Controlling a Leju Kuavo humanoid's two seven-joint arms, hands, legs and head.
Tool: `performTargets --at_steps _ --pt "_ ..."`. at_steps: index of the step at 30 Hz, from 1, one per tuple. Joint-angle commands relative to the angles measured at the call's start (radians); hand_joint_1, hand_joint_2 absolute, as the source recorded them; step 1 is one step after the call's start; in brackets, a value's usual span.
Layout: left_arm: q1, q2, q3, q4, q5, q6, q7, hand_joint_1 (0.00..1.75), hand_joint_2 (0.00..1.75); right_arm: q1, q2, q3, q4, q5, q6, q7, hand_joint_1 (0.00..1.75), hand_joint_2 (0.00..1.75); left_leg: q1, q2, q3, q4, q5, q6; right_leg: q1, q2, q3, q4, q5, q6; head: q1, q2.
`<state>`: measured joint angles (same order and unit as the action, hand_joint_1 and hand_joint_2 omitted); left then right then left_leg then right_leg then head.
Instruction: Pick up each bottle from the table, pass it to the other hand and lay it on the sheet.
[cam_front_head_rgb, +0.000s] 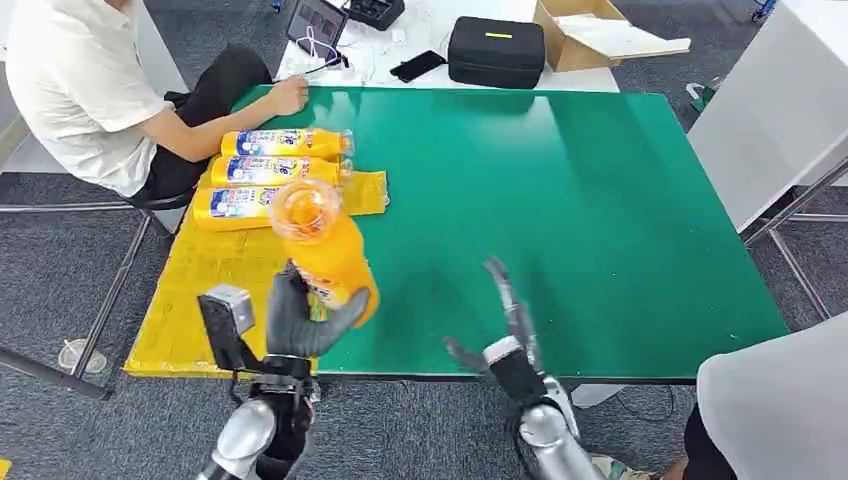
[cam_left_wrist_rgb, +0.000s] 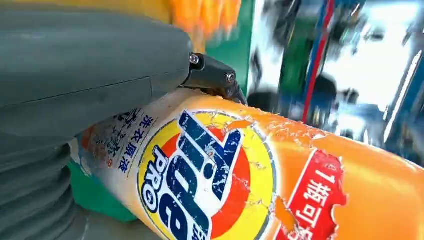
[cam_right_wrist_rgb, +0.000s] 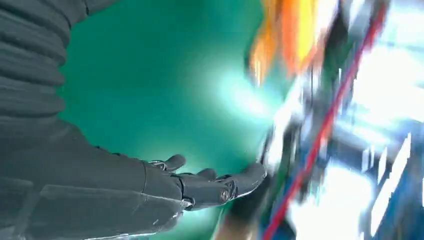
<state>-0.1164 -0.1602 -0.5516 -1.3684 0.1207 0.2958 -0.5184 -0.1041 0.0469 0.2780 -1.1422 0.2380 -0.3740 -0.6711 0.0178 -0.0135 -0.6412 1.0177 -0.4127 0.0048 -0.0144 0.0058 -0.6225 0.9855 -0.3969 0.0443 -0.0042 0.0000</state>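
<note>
I have the orange bottle clamped in my left robot hand, raised over the table edge beside the yellow sheet; my right robot hand is spread and empty. Three bottles already crowd the sheet's far end, so laying this one carelessly could knock them rolling.

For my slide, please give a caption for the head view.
Left hand holds an orange bottle above the green table; right hand open.

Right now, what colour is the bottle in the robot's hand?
Orange bottle, gripped by the left hand; clearest in the left wrist view.
</note>
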Motion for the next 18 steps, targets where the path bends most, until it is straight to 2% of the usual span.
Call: performTargets --at_steps 1,4,5,7,8,11,13,14,18 --pt "-0.007 0.071 0.063 -0.006 -0.060 0.031 -0.002 1.75 1.75 0.034 0.041 -0.201 -0.088 -0.008 -0.053 -0.024 0.00 1.75 0.000 0.002 0.005 0.000 -0.002 0.000 0.000 0.001 0.004 0.000 -0.001 -0.002 0.000 0.000" --pt "-0.007 0.071 0.063 -0.006 -0.060 0.031 -0.002 1.75 1.75 0.034 0.041 -0.201 -0.088 -0.008 -0.053 -0.024 0.00 1.75 0.000 0.002 0.005 0.000 -0.001 0.000 0.000 0.001 0.004 0.000 -0.001 -0.002 0.000 0.000" --pt "-0.022 0.078 0.058 0.021 -0.225 0.158 -0.006 1.75 1.75 0.048 0.053 -0.229 -0.184 -0.016 -0.230 -0.027 0.00 1.75 0.000 0.001 0.004 -0.001 -0.001 0.000 0.000 0.000 0.003 0.000 -0.001 -0.002 0.000 0.000" --pt "-0.052 0.086 0.090 0.082 -0.334 0.213 0.025 1.75 1.75 0.069 0.043 -0.288 -0.321 -0.129 -0.300 -0.027 0.00 1.75 -0.001 0.001 0.004 0.000 -0.002 0.000 0.000 0.000 0.004 0.001 -0.002 -0.002 0.000 0.000" --pt "-0.068 0.085 0.113 0.118 -0.346 0.211 0.044 1.75 1.75 0.078 0.037 -0.306 -0.357 -0.111 -0.323 -0.027 0.00 1.75 -0.001 0.000 0.002 0.000 0.000 0.000 -0.001 -0.001 0.001 0.001 -0.001 -0.001 0.000 0.000" --pt "-0.144 0.098 0.156 0.292 -0.506 0.213 0.110 1.75 1.75 0.085 0.076 -0.355 -0.379 -0.131 -0.165 -0.027 0.00 1.75 -0.001 -0.001 0.004 -0.001 0.000 0.000 0.000 -0.002 0.003 0.000 -0.001 -0.002 0.000 0.000" --pt "-0.169 0.105 0.162 0.352 -0.536 0.190 0.132 1.75 1.75 0.081 0.095 -0.346 -0.371 -0.124 -0.141 -0.027 0.00 1.75 -0.001 0.000 0.006 -0.002 0.000 0.000 0.000 -0.001 0.005 -0.001 -0.001 -0.002 0.000 0.000" --pt "-0.214 0.112 0.146 0.447 -0.623 0.157 0.166 1.75 1.75 0.068 0.099 -0.325 -0.323 -0.122 -0.084 -0.027 0.00 1.75 -0.001 0.000 0.005 -0.001 0.000 0.000 0.000 -0.001 0.004 0.000 0.000 -0.002 0.001 0.000" --pt "-0.336 0.101 0.127 0.685 -0.780 0.103 0.220 1.75 1.75 0.023 0.114 -0.282 -0.241 -0.126 -0.027 -0.027 0.00 1.75 0.000 0.002 0.005 -0.002 0.001 0.000 0.001 -0.001 0.003 -0.001 0.001 -0.002 0.000 0.000"
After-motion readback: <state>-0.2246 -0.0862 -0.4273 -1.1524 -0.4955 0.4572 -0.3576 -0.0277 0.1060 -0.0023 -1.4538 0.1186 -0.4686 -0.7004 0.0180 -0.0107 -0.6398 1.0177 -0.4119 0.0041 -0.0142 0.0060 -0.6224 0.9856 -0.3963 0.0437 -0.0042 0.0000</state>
